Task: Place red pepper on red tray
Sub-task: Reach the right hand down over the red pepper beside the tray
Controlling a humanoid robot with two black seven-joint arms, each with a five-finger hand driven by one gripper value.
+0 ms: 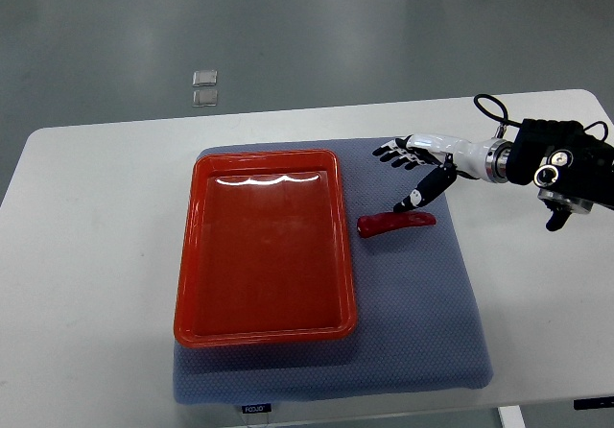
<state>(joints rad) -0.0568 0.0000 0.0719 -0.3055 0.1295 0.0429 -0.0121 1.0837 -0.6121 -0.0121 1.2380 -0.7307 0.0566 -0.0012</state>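
Fingers [391, 152] spread on right hand [414, 164], red pepper [395, 224] just below, beside red tray [188, 255]

The right arm [561, 164] reaches in from the right edge, its hand [414, 164] held out flat, fingers [389, 152] spread, thumb angled downward, grasping nothing.

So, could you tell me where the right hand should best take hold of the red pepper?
Around its middle, from above. The red pepper lies flat and slender on the blue mat, long axis left-right, with the open right hand just beyond it.
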